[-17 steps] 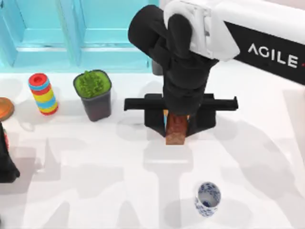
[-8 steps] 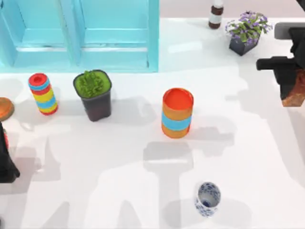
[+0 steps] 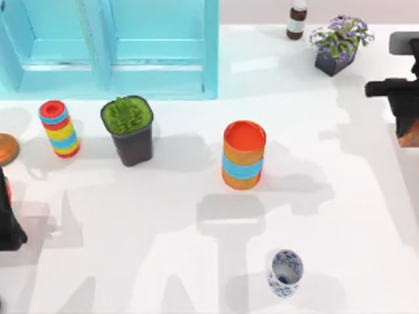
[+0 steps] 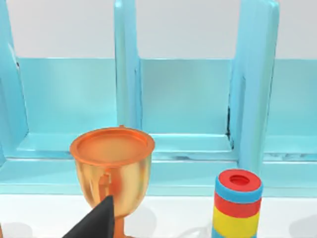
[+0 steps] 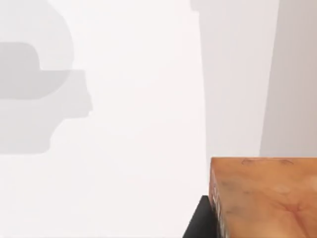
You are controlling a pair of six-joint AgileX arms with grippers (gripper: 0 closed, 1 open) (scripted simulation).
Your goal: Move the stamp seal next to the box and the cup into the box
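Pinched between the fingers of the right gripper [image 3: 409, 134] at the right edge of the top view: the stamp seal [image 3: 410, 136], reddish-brown, held above the white table [image 3: 163, 222] and cut off by the frame; seen large at the lower right of the right wrist view [image 5: 265, 196]. Parked at the lower left edge: the left gripper [image 3: 8, 226], finger state impossible to tell. Standing at lower centre-right: the cup [image 3: 285, 272], upright, alone. Mid-frame: orange cylinder [image 3: 243, 154]. Left of it: green potted plant [image 3: 127, 129] and striped cylinder [image 3: 59, 128]. Across the upper left: the turquoise box [image 3: 111, 49].
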